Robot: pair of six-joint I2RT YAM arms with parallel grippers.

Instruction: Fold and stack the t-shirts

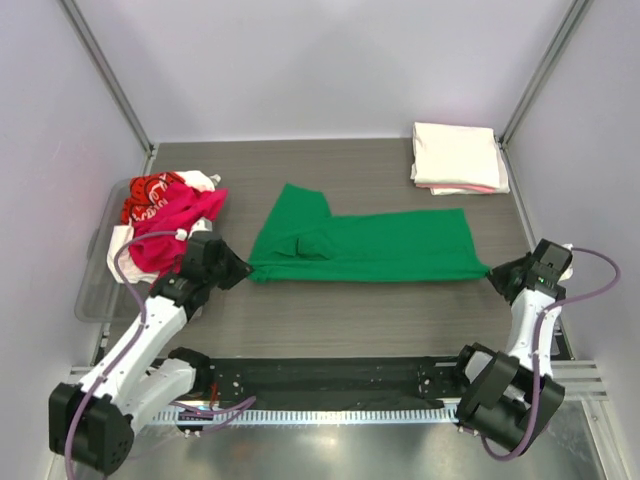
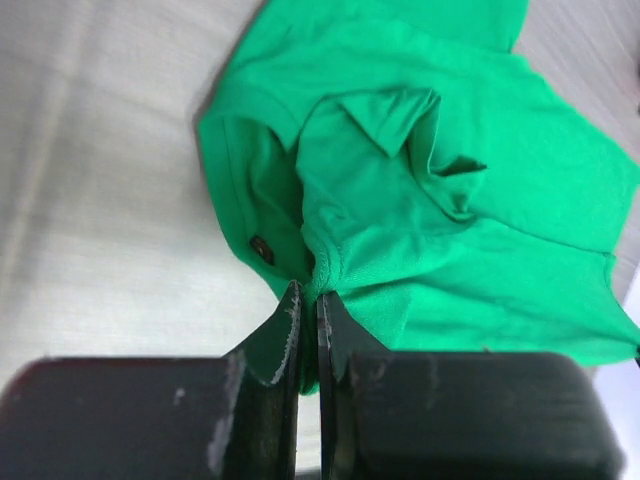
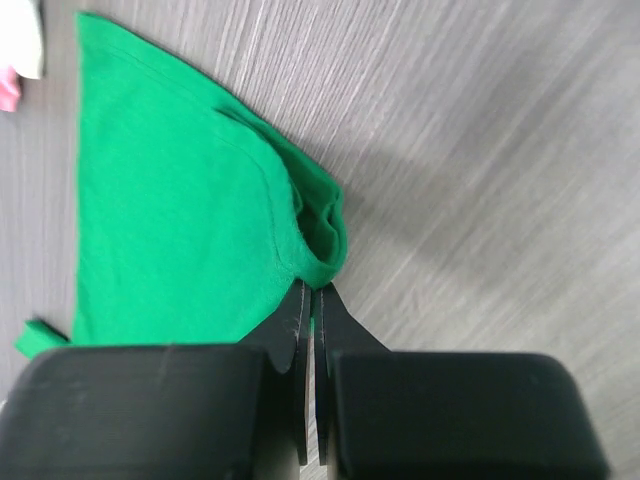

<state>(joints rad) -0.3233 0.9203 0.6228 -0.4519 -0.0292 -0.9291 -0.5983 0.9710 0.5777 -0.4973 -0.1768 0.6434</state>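
The green tee (image 1: pixel 370 245) lies in the middle of the table (image 1: pixel 350 330). It is flattened into a long band running left to right, with one sleeve and shoulder part sticking out on its far side near the left end.

The left gripper (image 1: pixel 238 270) is at the tee's left end. Its jaws are pressed almost together on a bunch of cloth by the collar. The right gripper (image 1: pixel 492 272) is at the tee's right end. Its jaws are likewise nearly closed, pinching a rolled bit of the corner hem. Both ends of the tee are held up clear of the table.

Beyond the tee's right end and further back, well apart from it, sits the stack (image 1: pixel 457 155). It is a cream-white folded tee on top of a pink one, and this part looks finished.

Off the tee's left end, close to the left gripper, the heap (image 1: pixel 165 212) of red, magenta and white tees hangs crumpled over the bin (image 1: pixel 98 290), none of them folded.

The task seems under halfway done. Two tees are stacked, the green one is partly folded and gripped for its next fold, and the heap is left to do.
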